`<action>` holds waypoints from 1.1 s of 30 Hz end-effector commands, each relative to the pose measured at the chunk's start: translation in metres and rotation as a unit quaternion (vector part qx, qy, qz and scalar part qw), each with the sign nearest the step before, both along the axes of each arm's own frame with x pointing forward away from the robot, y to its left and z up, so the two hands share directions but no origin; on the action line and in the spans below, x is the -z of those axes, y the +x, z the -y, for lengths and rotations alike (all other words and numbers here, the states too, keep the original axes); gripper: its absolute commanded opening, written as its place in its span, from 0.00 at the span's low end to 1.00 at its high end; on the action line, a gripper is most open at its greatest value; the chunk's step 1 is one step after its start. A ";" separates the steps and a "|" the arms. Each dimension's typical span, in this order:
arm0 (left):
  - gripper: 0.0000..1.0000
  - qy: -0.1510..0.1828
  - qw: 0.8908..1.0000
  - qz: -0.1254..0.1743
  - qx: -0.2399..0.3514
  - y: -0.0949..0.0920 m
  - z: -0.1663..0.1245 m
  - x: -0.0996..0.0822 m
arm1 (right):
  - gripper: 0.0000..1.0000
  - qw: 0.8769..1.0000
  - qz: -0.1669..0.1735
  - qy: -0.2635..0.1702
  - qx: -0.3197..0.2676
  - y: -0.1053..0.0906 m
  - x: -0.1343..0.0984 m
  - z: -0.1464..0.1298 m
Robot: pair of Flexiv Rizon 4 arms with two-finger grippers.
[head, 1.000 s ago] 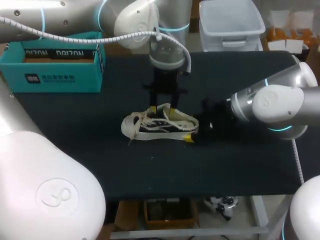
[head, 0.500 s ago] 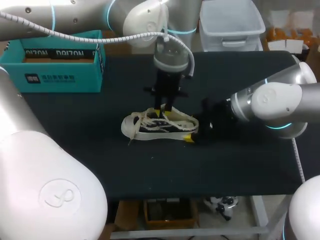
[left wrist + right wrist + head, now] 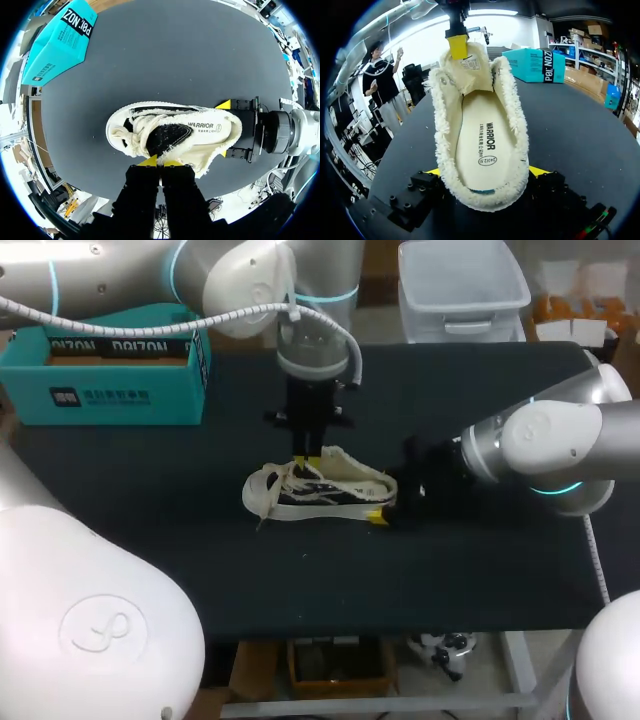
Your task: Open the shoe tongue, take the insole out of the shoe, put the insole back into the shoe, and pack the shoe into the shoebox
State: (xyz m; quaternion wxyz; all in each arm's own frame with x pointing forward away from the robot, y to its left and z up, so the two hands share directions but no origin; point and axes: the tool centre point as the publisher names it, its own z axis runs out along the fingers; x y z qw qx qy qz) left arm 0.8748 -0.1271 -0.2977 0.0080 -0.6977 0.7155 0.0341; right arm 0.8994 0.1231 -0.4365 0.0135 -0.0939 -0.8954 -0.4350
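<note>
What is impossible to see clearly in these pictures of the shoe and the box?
- Head view: the far yellow tip of the right gripper, hidden behind the heel of the cream canvas shoe.
- Right wrist view: the toe end of the white insole, under the lifted tongue.
- Left wrist view: the inside of the teal cardboard shoebox; the rim cuts it off.
</note>
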 end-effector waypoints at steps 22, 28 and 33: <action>0.00 -0.174 0.985 0.011 0.000 0.010 -0.076 0.008 | 0.00 1.000 0.000 0.002 -0.001 0.003 0.016 -0.002; 0.40 -0.185 0.980 0.020 0.075 -0.003 -0.062 -0.016 | 0.00 1.000 0.000 0.002 -0.001 0.003 0.016 -0.002; 0.43 -0.189 0.971 0.038 0.139 -0.014 -0.050 -0.046 | 0.00 1.000 0.000 0.002 -0.001 0.003 0.016 -0.002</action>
